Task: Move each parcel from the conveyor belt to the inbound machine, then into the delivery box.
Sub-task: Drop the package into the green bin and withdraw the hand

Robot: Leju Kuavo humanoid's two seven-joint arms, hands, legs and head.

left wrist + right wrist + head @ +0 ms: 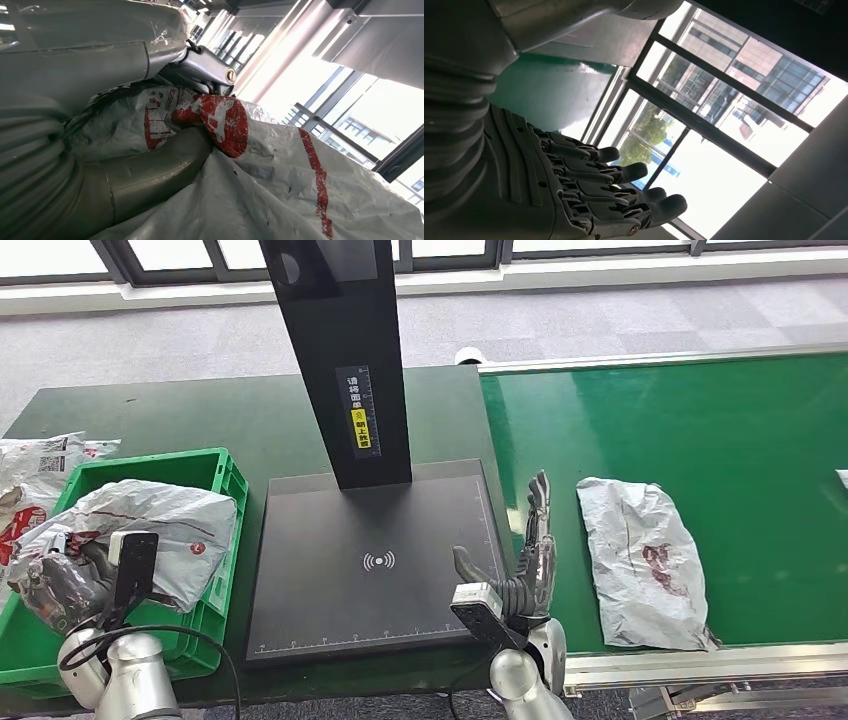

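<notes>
A crumpled white parcel with red print (pixel 160 525) lies in the green delivery box (pixel 215 468) at the left. My left hand (pixel 58 585) grips that parcel's near end inside the box. In the left wrist view the thumb (pixel 145 175) lies under the parcel (pixel 280 190), whose film is bunched between it and the fingers above. A second white parcel (pixel 640 560) lies flat on the green conveyor belt (pixel 700 420). My right hand (pixel 530 550) stands on edge, fingers straight, between the inbound machine's black plate (pixel 330 540) and that parcel, touching neither. It appears open and empty (pixel 574 190).
The machine's black column (pixel 340 360) rises from the back of the plate. More parcels (pixel 35 465) lie on the dark table left of the box. The corner of another parcel (pixel 842 478) shows at the belt's far right. The belt's metal rail (pixel 700 665) runs along its near edge.
</notes>
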